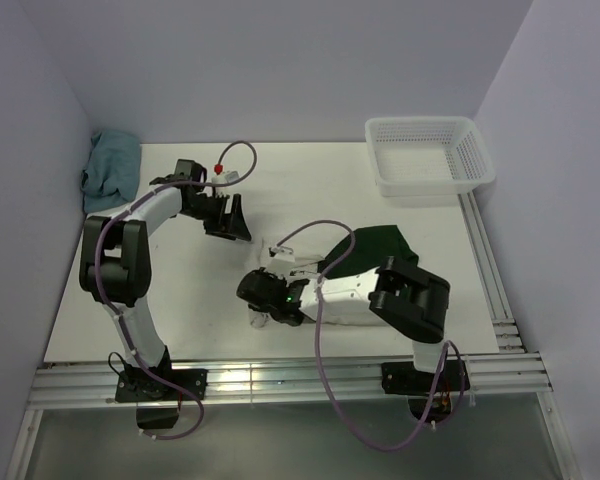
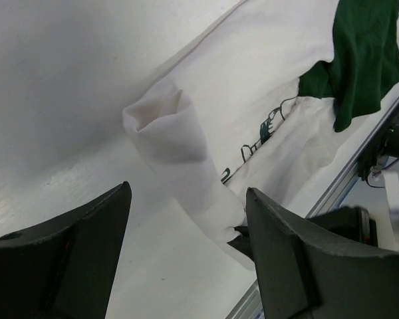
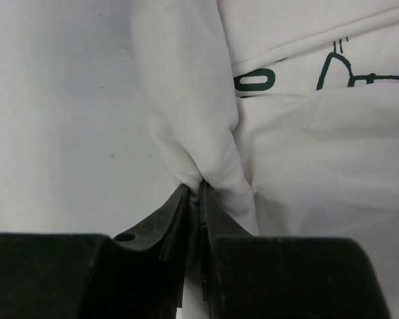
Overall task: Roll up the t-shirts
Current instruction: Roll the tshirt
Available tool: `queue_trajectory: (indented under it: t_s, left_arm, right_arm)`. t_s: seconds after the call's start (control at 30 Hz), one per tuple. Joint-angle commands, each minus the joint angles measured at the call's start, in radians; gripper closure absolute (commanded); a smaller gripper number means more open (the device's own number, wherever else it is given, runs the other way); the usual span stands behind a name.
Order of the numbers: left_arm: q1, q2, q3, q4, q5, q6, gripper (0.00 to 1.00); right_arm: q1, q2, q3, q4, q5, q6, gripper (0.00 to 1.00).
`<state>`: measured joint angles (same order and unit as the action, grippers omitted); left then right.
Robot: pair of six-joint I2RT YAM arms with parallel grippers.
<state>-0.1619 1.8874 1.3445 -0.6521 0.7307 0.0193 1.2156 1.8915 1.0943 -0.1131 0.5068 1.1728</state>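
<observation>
The t-shirt (image 1: 352,305) lies at the table's front centre, cream-white with a dark green sleeve (image 1: 382,246), mostly under my right arm. Its left edge is bunched into a loose roll (image 2: 174,141) beside a small dark print (image 3: 254,82). My right gripper (image 3: 200,187) is shut on the near end of that roll (image 3: 186,93), the cloth pinched between its tips. In the top view it sits at the shirt's left end (image 1: 261,312). My left gripper (image 1: 234,230) hangs open and holds nothing, up and left of the roll. Its dark fingers (image 2: 86,256) frame the roll in the left wrist view.
A white mesh basket (image 1: 473,160) stands at the back right corner. A teal-blue cloth (image 1: 111,170) lies bunched at the back left against the wall. Metal rails (image 1: 280,380) run along the front edge and the right side.
</observation>
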Motion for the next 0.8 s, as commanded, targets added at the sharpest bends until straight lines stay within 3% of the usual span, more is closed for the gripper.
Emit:
queue_trajectory:
  t_s: [0.0,0.27,0.63,0.67,0.77]
  left_arm:
    - [0.005,-0.048,-0.018,0.0,0.108,0.057,0.25]
    - [0.004,0.005,-0.059,0.025,0.147,0.085,0.23]
    - [-0.073,0.099,-0.09,0.177,0.039,-0.012,0.25]
    - [-0.076,0.107,-0.082,0.175,-0.003,-0.01,0.28]
    - [-0.082,0.105,-0.044,0.132,-0.052,-0.059,0.55]
  right_arm:
    - [-0.024,-0.032,-0.172,0.245,-0.194,0.028,0.88]
    - [-0.111,-0.052,-0.419,0.729,-0.336,0.145,0.88]
    - [-0.137,0.012,-0.501,0.957,-0.384,0.231,0.89]
    - [-0.139,0.015,-0.51,0.969,-0.386,0.234,0.89]
    - [-0.145,0.03,-0.51,0.994,-0.395,0.237,0.89]
